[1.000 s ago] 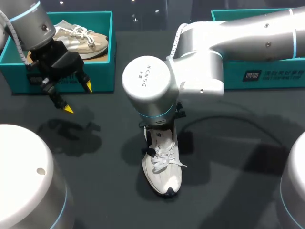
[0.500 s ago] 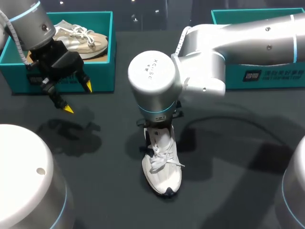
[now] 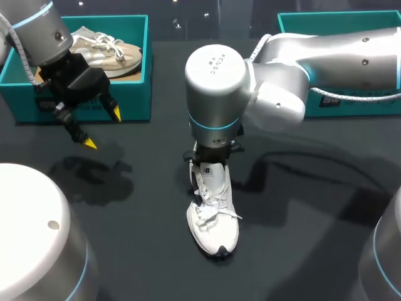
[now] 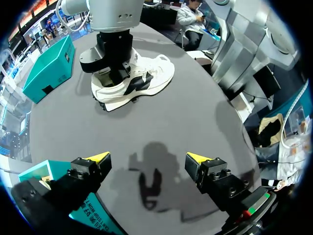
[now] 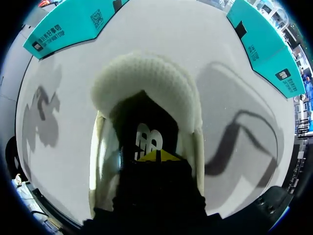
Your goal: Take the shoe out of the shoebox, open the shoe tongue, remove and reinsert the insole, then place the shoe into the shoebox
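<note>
A white sneaker (image 3: 214,216) lies on the dark table, toe toward the front edge. My right arm's wrist (image 3: 214,88) stands straight over its heel and hides the fingers in the head view. In the right wrist view my right gripper (image 5: 156,155) is shut, yellow tips together, down in the shoe's mouth over the black insole (image 5: 142,115). Whether it pinches the insole cannot be told. The white padded collar (image 5: 146,76) rings the opening. My left gripper (image 3: 102,128) hangs open and empty in front of the left teal shoebox (image 3: 135,94); it also shows as my left gripper (image 4: 147,157), with the sneaker (image 4: 142,83) far ahead.
The left shoebox holds a beige shoe (image 3: 106,47). A second teal shoebox (image 3: 351,94) stands at the back right, partly behind my right arm. Dark tabletop lies between the left gripper and the sneaker.
My right arm's wrist has swung to the right and turned above the shoe's heel; the sneaker has barely shifted. The left arm has kept still.
</note>
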### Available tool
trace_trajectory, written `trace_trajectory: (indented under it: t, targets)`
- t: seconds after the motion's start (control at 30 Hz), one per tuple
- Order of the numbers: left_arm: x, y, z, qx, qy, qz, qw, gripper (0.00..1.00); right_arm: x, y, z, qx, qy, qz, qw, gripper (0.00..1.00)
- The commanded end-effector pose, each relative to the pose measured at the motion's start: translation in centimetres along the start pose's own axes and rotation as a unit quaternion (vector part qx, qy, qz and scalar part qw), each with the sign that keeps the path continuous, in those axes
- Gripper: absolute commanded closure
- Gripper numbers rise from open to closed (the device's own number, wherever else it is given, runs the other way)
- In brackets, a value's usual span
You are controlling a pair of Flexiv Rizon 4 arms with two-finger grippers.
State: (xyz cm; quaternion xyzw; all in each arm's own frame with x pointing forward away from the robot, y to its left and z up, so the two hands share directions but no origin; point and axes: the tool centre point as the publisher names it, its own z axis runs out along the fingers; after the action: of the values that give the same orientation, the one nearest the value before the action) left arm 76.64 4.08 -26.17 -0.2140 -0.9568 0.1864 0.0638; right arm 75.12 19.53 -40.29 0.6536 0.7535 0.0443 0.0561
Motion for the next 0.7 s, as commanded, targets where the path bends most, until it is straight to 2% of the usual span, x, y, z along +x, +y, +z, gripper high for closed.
trace_trajectory:
  t: [0.03,0.17,0.5,0.7]
  targets:
    - [0.1,0.1,0.0,-0.001,0.0,0.0,1.0,0.0,-0.4,-0.7,1.4,0.011,0.008,0.004,1.0,1.0]
    - [0.1,0.1,0.0,-0.001,0.0,0.0,1.0,0.0,-0.4,-0.9,0.1,0.013,0.006,0.007,1.0,1.0]
    - [0.1,0.1,0.0,-0.001,0.0,0.0,1.0,0.0,0.0,0.1,-4.2,0.015,-0.003,-0.017,1.0,1.0]
    - [0.1,0.1,0.0,-0.001,0.0,0.0,1.0,0.0,0.1,0.6,-4.7,0.047,-0.002,-0.032,0.998,1.0]
